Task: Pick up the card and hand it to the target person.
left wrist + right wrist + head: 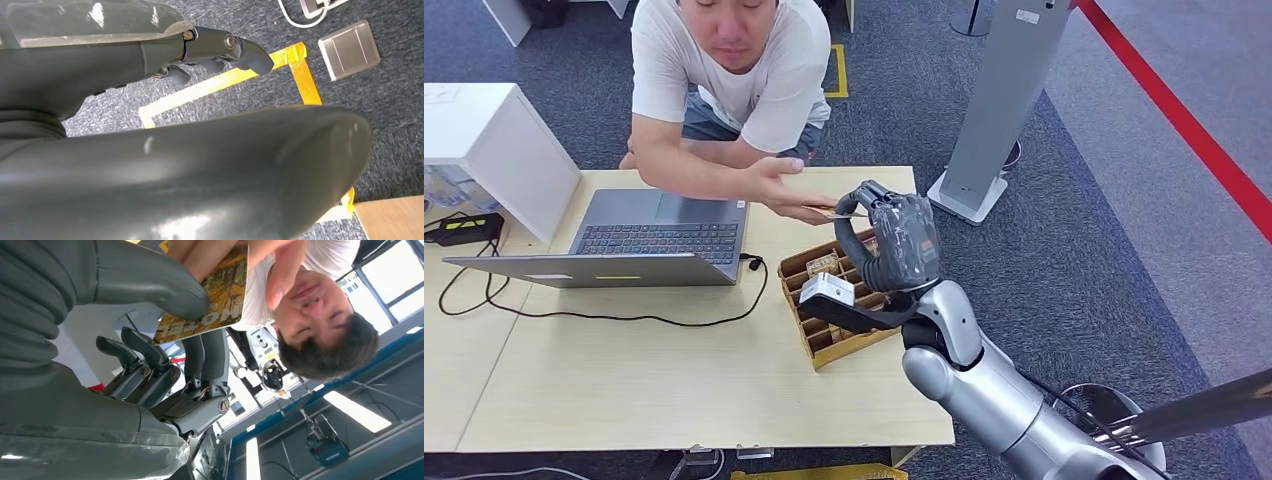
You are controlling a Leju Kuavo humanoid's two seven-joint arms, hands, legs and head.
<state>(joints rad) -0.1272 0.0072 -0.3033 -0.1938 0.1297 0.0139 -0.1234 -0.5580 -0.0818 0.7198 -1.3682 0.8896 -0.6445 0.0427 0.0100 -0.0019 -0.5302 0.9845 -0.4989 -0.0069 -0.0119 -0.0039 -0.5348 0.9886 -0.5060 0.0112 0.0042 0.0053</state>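
Thumb (150,287) underneath, dark fingers (207,357) on top, and the card (212,300) pinched between them: the right hand (894,245) is grasping it, raised over the far edge of the table (674,380). The card is yellow-brown with the letters "HOTEL" along one edge, and in the head view it shows as a thin sliver (834,212) poking out toward the person. The person's hand (789,190) is right there on it too, open at the card's other end, but only the right hand clearly holds it. The person (734,70), in a white shirt, leans in from the far side of the table.

Just below the right hand sits a brown slotted card box (819,325), with a white block (826,290) near it. To the left a grey laptop (649,240) stands open, a black cable (604,315) looping across the tabletop in front of it.

The left hand (210,57) hangs down over grey carpet (390,130) marked with yellow tape (300,75). Its fingers are curled in a little and nothing is in them, though I cannot tell how tightly they close.
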